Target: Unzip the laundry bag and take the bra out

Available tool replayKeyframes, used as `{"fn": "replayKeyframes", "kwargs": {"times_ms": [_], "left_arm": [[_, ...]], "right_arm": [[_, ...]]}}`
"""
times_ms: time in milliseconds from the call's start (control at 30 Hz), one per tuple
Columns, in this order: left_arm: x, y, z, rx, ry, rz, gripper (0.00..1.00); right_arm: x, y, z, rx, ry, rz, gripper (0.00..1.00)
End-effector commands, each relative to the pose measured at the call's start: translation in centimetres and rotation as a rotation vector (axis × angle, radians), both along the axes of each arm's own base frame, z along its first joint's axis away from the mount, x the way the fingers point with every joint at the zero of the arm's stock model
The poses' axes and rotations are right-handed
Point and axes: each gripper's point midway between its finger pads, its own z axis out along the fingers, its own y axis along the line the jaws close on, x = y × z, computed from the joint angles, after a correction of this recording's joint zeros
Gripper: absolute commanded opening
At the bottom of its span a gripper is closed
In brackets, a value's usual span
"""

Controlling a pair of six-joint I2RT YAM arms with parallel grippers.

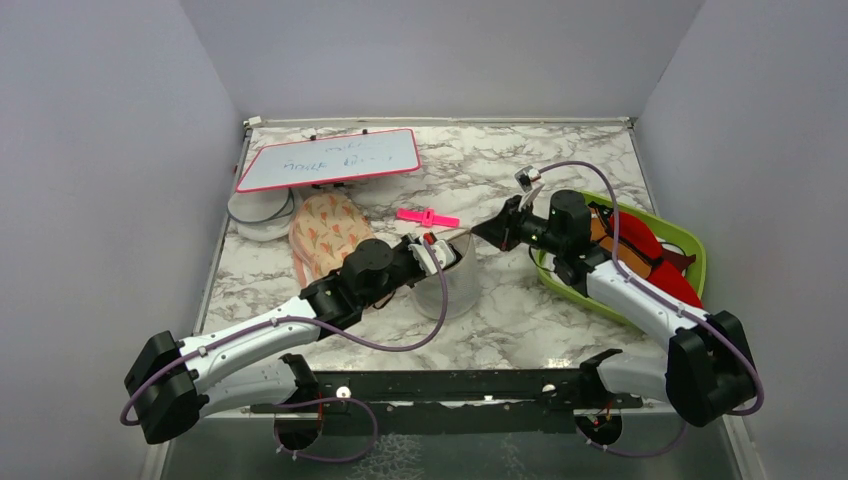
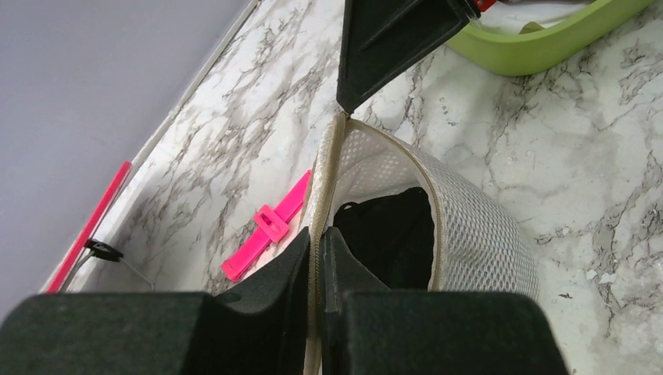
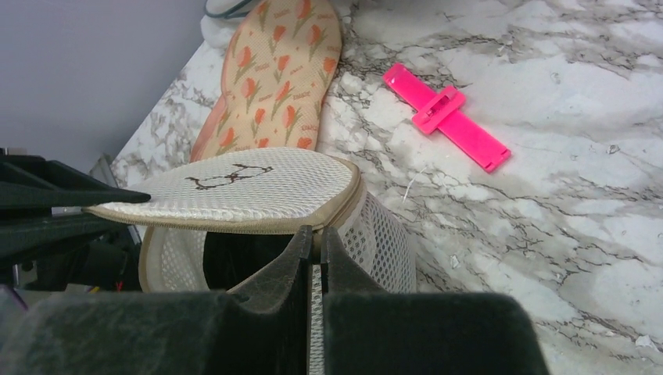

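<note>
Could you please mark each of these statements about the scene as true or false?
1. The laundry bag is unzipped enough that its inside shows. True.
2. The bra lies out on the table beside the bag. False: the black bra is inside the bag, seen through the opening.
3. The left gripper and the right gripper both have their jaws shut on the bag's edge. True.
4. The pink clip sits in the green tray. False: it lies on the bare marble table near the bag, apart from the tray.
</note>
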Motion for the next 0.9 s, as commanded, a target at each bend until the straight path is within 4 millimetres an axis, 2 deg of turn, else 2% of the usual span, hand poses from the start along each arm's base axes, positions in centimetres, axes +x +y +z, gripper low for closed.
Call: {"fn": "replayKeyframes", "kwargs": {"times_ms": [0,233,367,533,733,867], "left_arm": [[0.7,0.8,1.0,-0.022,-0.043,0.062,0.0],[1.6,0.6,-0.8,0.059,0.0,0.097,0.02],[1.8,0.4,-1.2,0.074,0.009,0.102,0.21],[1.9,0.6,-1.1,0.068,0.005,0.113,0.36],[1.8,0.6,-1.0,0.067,0.0,0.115,0.36],[1.5,0.5,-0.7,0.06,-0.007,0.104,0.27]], "right_arm": [[-0.3,0.0,0.7,-0.012,-0.048,0.078,0.01],[-2.6,1.0,2.8,0.011,-0.103,0.195,0.01],[-3.8,2.1,4.0,0.01,-0.129,0.243,0.01],[-5.1,3.8,4.5,0.014,-0.127,0.286,0.01],[-7.0,6.5,4.7,0.013,-0.122,0.343,0.01],[-7.7,7.8,5.1,0.019,-0.123,0.362,0.01]]}}
